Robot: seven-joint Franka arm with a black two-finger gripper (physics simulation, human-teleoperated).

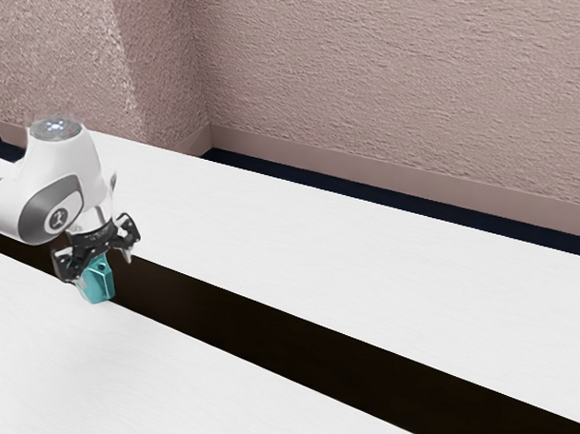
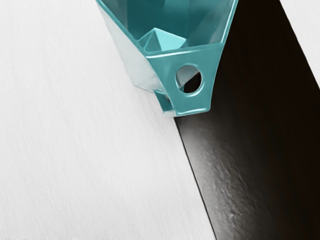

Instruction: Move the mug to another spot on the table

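The teal mug (image 1: 100, 285) is in the exterior view's lower left, directly under my jaws, on the table at the edge of a solid dark strip (image 1: 295, 341). I cannot tell whether my jaws are clamped on it. Its handle (image 2: 192, 82) points toward the strip.
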